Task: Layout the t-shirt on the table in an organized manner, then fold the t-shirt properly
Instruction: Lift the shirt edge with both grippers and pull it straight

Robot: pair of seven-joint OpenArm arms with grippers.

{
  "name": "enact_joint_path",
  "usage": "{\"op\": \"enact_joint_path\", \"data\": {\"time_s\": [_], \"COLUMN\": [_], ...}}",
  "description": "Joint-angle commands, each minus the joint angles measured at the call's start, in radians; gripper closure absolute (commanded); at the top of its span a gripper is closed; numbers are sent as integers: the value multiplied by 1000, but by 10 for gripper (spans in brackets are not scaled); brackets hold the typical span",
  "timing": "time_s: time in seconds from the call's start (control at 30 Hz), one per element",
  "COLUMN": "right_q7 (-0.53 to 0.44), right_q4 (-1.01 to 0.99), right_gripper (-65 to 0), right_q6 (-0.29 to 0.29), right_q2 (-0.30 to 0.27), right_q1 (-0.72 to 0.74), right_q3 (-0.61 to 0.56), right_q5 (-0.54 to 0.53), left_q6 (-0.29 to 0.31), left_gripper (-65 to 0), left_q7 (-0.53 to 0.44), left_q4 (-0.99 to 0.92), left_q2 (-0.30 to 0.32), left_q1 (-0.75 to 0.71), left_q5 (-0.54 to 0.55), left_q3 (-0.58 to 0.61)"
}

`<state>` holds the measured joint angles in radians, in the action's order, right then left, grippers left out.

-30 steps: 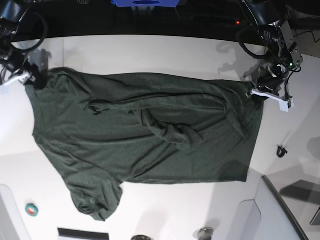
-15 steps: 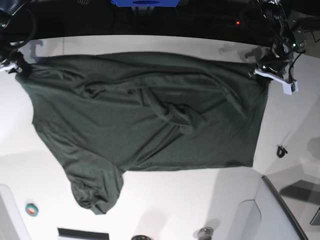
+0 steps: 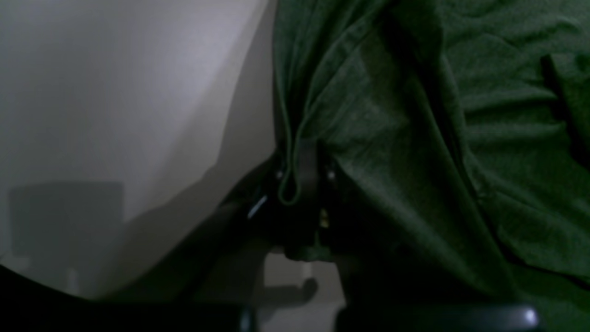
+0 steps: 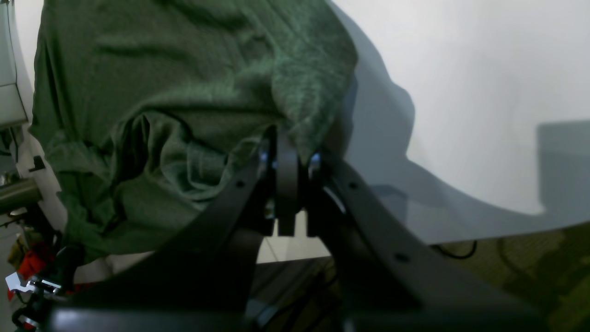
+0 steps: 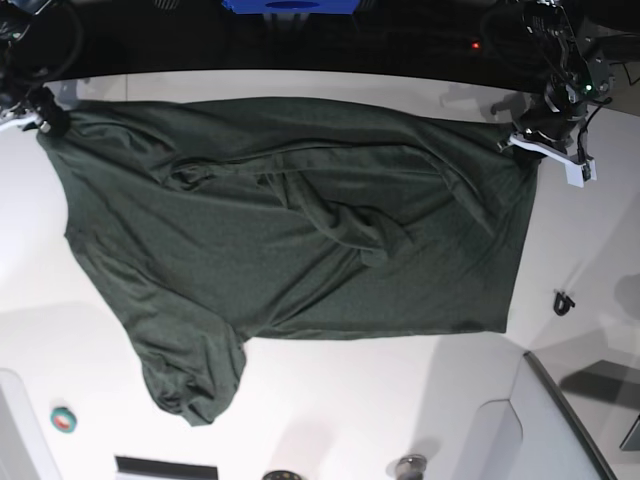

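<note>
Both pincers were seen clamped on the far edge of the t-shirt (image 5: pixel 290 240), one at each upper corner in the base view. The left pincer (image 5: pixel 527 142), on that view's right, was closed on a bunched fold of hem; in its wrist view a thin rolled seam of cloth (image 3: pixel 290 184) was looped between the dark, narrow jaws of the left pincer (image 3: pixel 302 177). The right pincer (image 5: pixel 45 120), on the base view's left, was likewise shut on fabric, and in its own view the soft knit was seen draped over the tips of the right pincer (image 4: pixel 288 159), its black flat arms spreading downward in a V.

The t-shirt was spread across the middle of the bench (image 5: pixel 400 420), a smooth white surface. The cloth was dark green, plain and matte, with a fine heathered weave visible up close (image 4: pixel 193 92). Its top edge was stretched fairly straight between the two grips, while the middle was marked by a ropy diagonal crease and a twisted knot of folds (image 5: pixel 350 225). A rumpled, rounded sleeve (image 5: pixel 190 385) was trailed off the lower left corner. The right side edge was laid nearly straight.

A small teal roll (image 5: pixel 63 420) and a small dark object (image 5: pixel 564 301) were noted on the bench, apart from the cloth.
</note>
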<state>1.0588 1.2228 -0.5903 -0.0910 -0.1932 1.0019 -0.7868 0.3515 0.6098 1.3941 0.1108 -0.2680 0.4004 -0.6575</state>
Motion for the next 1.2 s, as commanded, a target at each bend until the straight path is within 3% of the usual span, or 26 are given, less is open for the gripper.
{"op": "enact_joint_path", "data": {"time_s": [0.0,0.27,0.5,0.9,0.97,1.13,1.17], "right_q7": [-9,-9,-9,-9,-9,-9,-9], "right_q4": [22,85,85,85,85,85,85], "right_gripper": [-8,-8,-8,-24,-65,-254,-287], "right_q6": [3,3,3,3,3,3,3], "right_q2": [-10,3,3,3,3,4,4], "right_q1": [-12,-55,-61,-71,-73,-73,-73], "right_q3": [5,5,5,5,5,5,5], "right_q5": [-18,-16,-15,-15,-15,-15,-15], "left_q6": [5,5,5,5,5,1,1], "left_gripper": [0,0,0,0,0,0,-77], "left_q7": [-23,-23,-23,-23,-23,-21,-21], "left_q4": [20,34,35,34,34,35,35], "left_q2": [14,14,14,11,11,10,10], "left_q1": [-4,-46,-50,-58,-58,-63,-70], "left_q5": [12,12,10,10,7,5,9], "left_q3": [-5,-6,-77,-69,-71,-75,-75]}}
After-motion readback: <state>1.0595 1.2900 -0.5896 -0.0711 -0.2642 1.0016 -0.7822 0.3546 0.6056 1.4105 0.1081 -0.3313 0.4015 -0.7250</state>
